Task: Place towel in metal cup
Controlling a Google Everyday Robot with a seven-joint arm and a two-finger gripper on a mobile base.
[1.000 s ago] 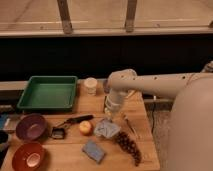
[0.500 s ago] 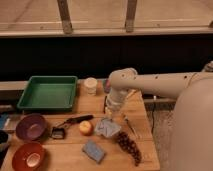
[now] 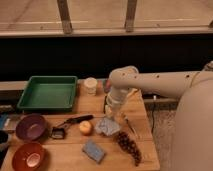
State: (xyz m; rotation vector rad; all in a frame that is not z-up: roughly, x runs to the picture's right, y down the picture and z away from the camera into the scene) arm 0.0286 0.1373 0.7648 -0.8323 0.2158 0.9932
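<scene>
Wooden table [image 3: 60, 157] with lots of small things on top. Green tray [image 3: 48, 92] at the back left, and a small pale cup [image 3: 90, 85] just beside its right edge. Purple bowl [image 3: 31, 126] at the left, orange-red bowl [image 3: 28, 156] in front of that. Black-handled tool [image 3: 69, 123] near the middle, with a round yellow-orange fruit [image 3: 86, 127] just to its right. Blue sponge [image 3: 93, 150] near the front edge. Dark grapes [image 3: 128, 146] at the front right.

Big white arm [image 3: 160, 82] reaching in from the right, bent down over the table. Gripper [image 3: 112, 111] low at the end of that arm — right above the towel [image 3: 108, 126], close to its top edge. Fingers pointing down, with something dark just behind them. Cannot tell if open or closed.

Towel pale grey-blue and crumpled, flat on the wood between the fruit and the grapes — not in any cup.
</scene>
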